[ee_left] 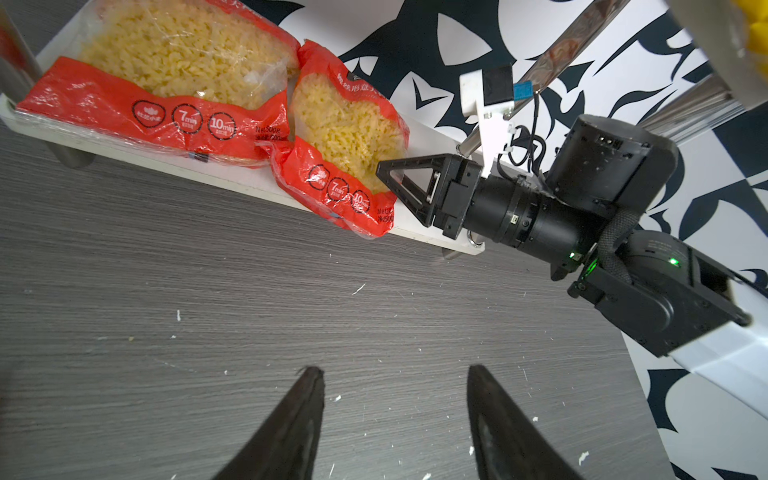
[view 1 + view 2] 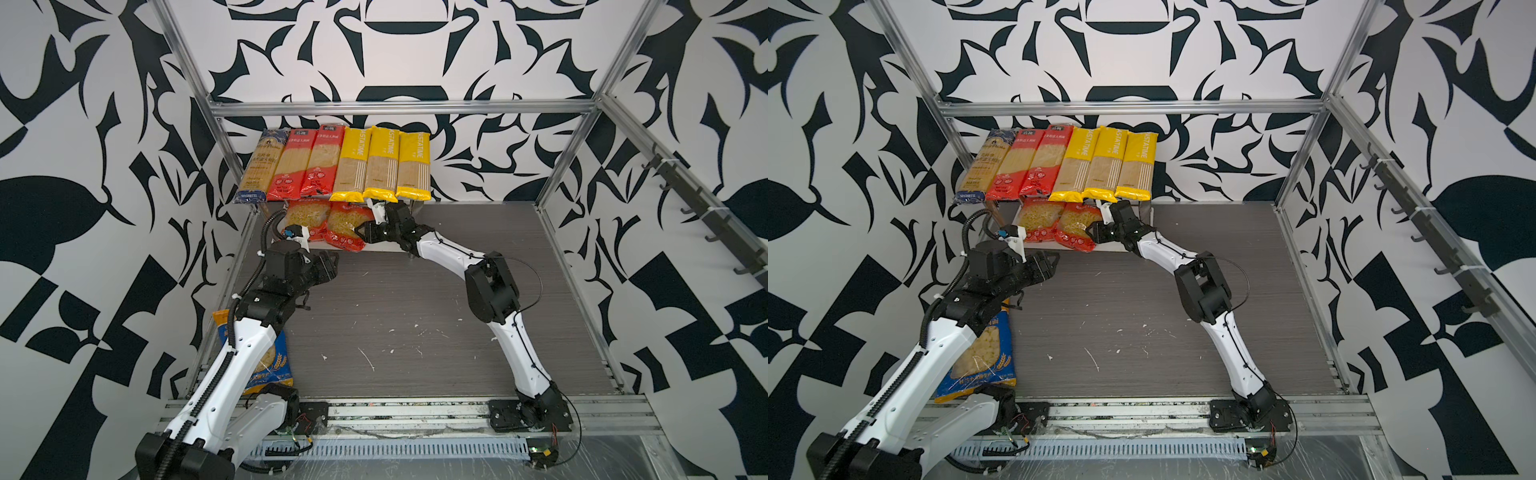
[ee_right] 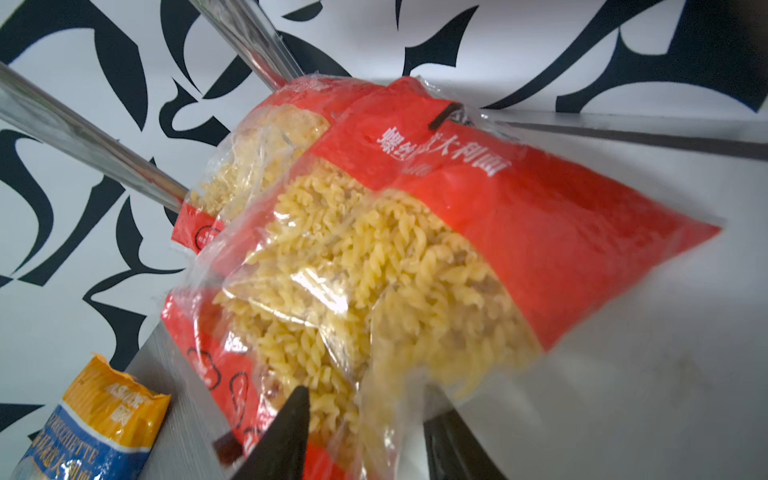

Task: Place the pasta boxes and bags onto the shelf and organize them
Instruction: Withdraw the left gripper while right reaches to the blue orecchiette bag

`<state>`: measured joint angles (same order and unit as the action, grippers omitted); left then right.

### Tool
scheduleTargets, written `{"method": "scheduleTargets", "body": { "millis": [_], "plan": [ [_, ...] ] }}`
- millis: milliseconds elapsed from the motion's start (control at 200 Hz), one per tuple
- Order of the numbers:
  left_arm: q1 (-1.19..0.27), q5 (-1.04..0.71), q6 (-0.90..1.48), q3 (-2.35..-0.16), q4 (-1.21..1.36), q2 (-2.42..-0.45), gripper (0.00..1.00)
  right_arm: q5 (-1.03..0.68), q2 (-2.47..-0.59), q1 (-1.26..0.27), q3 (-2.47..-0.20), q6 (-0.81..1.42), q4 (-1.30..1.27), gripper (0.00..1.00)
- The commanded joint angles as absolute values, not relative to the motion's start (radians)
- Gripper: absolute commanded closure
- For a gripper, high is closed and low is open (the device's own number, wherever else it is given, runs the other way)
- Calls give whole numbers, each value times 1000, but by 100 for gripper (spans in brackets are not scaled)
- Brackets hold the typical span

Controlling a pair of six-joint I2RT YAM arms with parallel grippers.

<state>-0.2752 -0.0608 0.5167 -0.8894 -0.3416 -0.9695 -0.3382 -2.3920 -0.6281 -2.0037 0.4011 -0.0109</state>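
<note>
The shelf (image 2: pixel 384 248) stands at the table's back. Its top tier carries a dark-blue long packet (image 2: pixel 259 166), two red ones (image 2: pixel 307 164) and three yellow ones (image 2: pixel 382 166). Two short red fusilli bags (image 2: pixel 305 222) (image 2: pixel 347 228) lie on the lower board (image 1: pixel 232 178). My right gripper (image 3: pixel 365 395) is open at the right bag (image 3: pixel 415 249), with the bag's clear edge between its parted fingers. My left gripper (image 1: pixel 395 370) hovers open and empty over the tabletop in front of the shelf. A blue-orange bag (image 2: pixel 984 357) lies at the front left, partly under my left arm.
The grey wood-grain table (image 2: pixel 415 324) is dotted with pasta crumbs. Aluminium frame rails (image 2: pixel 403 107) box in the workspace. Shiny shelf legs (image 3: pixel 95 145) stand behind the red bags. Both arm bases sit on the front rail (image 2: pixel 407 411).
</note>
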Motion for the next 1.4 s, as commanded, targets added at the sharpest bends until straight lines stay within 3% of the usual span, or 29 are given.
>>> {"method": "scheduleTargets", "body": {
  "millis": [0,400,745,865,1145,1395],
  "plan": [
    [-278,-64,532,-869,-368,-944,41,-346,-2298,-626,-1951,415,-38,51],
    [-338,-25,562,-831,-368,-945,41,-319,-2053,-672,-1543,540,-248,47],
    [-405,23,613,-724,-376,-913,41,-206,-1988,-890,-1335,707,-389,53],
    [-405,63,625,-692,-426,-864,40,-179,-2024,-975,-1315,801,-431,54],
    [-395,229,549,-747,-572,-818,27,-160,-2184,-1132,-1411,953,-485,54],
    [-268,134,564,-797,-599,-886,22,-152,-2320,-1197,-1566,1063,-487,53]
  ]
}}
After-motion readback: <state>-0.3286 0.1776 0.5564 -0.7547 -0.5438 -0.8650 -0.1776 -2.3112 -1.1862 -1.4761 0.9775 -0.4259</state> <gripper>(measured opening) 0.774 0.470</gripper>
